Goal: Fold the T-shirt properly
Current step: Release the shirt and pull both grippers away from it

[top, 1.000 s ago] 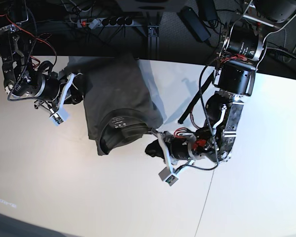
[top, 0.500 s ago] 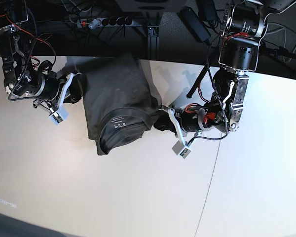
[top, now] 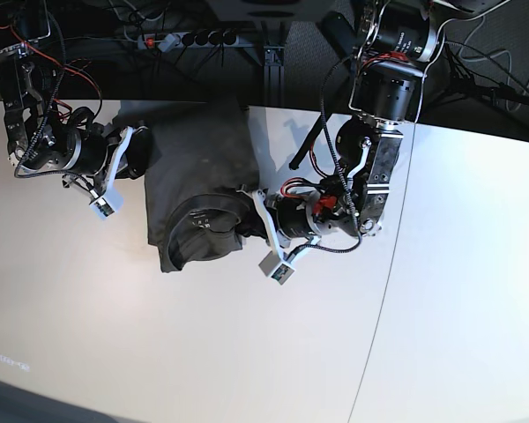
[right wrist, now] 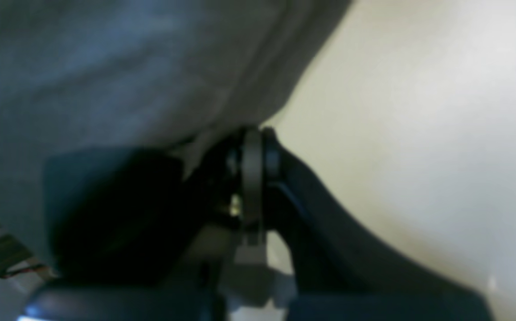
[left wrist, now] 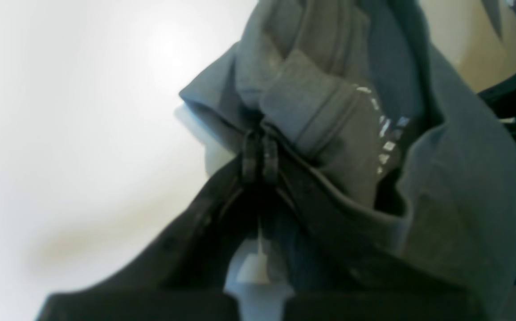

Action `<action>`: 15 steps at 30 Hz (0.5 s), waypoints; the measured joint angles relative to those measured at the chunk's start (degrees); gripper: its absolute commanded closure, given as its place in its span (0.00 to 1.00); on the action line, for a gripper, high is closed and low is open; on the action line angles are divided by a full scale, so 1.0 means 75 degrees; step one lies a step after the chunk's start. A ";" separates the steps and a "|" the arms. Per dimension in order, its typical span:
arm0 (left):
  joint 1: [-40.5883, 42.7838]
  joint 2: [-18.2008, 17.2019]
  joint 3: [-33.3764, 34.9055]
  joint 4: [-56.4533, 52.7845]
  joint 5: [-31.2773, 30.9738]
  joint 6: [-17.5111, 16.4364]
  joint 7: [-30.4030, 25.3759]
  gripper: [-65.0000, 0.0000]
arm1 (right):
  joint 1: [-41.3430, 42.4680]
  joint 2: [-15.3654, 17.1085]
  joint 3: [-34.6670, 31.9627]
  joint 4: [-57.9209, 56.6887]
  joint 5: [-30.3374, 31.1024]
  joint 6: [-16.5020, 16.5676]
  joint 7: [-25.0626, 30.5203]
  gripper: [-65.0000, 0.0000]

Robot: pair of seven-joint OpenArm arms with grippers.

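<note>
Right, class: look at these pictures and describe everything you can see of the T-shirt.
The T-shirt is plain dark grey-olive, soft cotton by its look, lying partly folded and bunched on the white table. Its ribbed round collar faces the camera, with small white print inside the neck. The left gripper is shut on a fold of cloth beside the collar, and the right gripper pinches the opposite edge. The far end reaches the table's back edge.

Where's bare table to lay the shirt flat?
Free: the wide white table in front of the T-shirt, and beyond the seam at the view's right. Crowded: the shirt itself, flanked by the left gripper and right gripper.
</note>
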 measured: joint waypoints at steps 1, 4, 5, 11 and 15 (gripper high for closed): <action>-0.0061 -0.0003 0.0041 0.0000 0.0026 0.0000 0.0000 1.00 | -0.0050 0.0000 0.0003 0.0000 0.0015 -0.0003 0.0009 1.00; -0.0300 -0.0006 0.0070 0.0000 0.0172 0.0000 -0.0058 1.00 | -0.0213 0.0000 0.0026 0.0009 0.0114 -0.0006 0.0128 1.00; -0.0393 -0.0006 0.0090 -0.0003 0.0198 0.0000 -0.0058 1.00 | -0.0251 0.0000 0.0032 0.0009 0.0122 -0.0006 0.0152 1.00; -0.0624 -0.0003 0.0099 -0.0003 0.0163 0.0000 -0.0111 1.00 | -0.0405 0.0000 0.0038 0.0023 0.0265 -0.0006 0.0187 1.00; -0.0621 -0.0003 0.0099 -0.0009 0.0172 0.0000 -0.0111 1.00 | -0.0420 -0.0149 0.0067 0.0023 0.0262 -0.0006 0.0178 1.00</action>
